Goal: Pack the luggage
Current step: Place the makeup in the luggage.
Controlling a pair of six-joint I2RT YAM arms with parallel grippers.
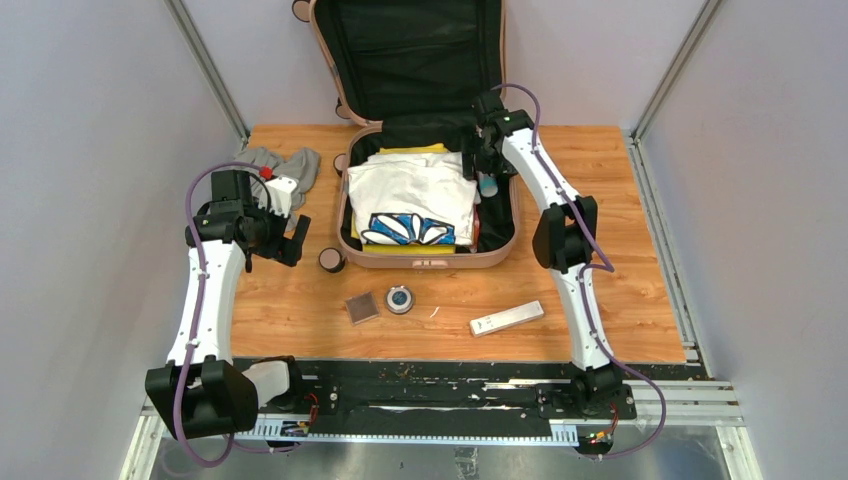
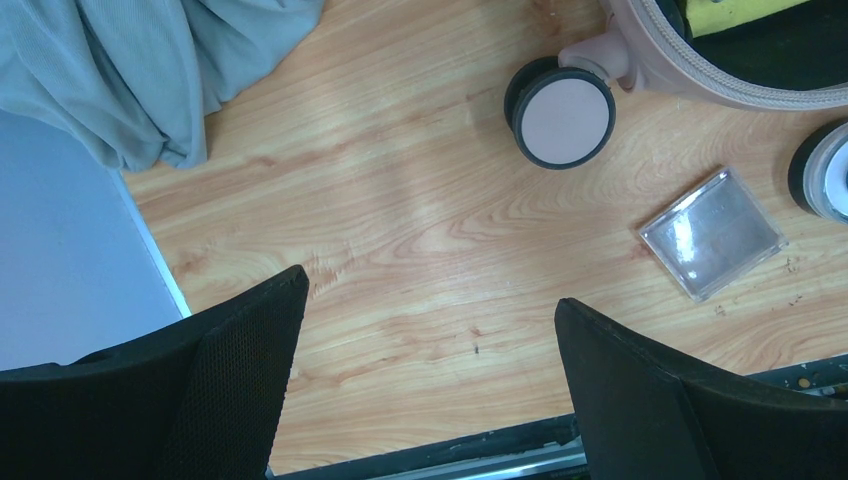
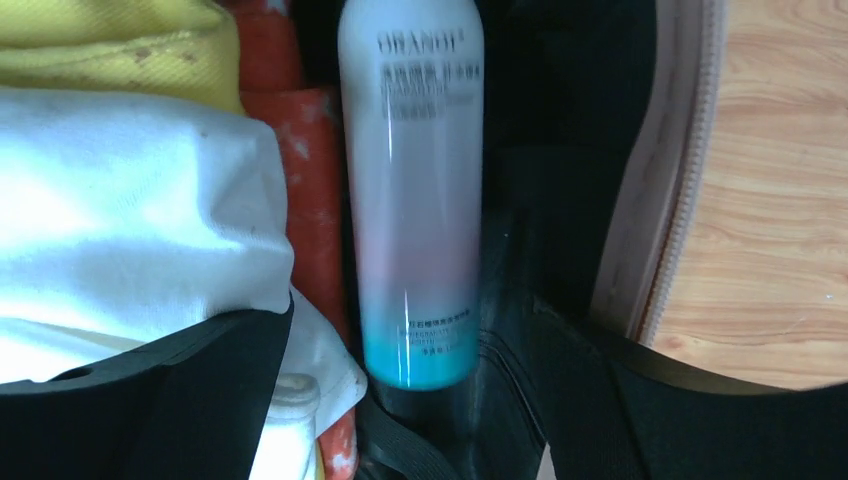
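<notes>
Two claws, two jobs: the right claw [image 3: 400, 315] hangs over the right side of the luggage [image 1: 420, 260], which lies open at the far middle of the bench [image 1: 620, 250], lid up. Its fingers stand apart on either side of a bottle [image 3: 412, 200] in the slot between the folded clothes [image 1: 410, 190] and the shell, daylight showing at one finger, so I judge it released. To finish well, lift straight up so no finger drags the bottle out. The left claw [image 2: 430, 290] hovers spread and empty over the bench near a wheel [image 2: 560, 110].

One suitcase [image 1: 420, 258], one bottle [image 3: 412, 200], one grey cloth [image 2: 150, 70], one clear case [image 2: 712, 232], one tin [image 1: 400, 299]
</notes>
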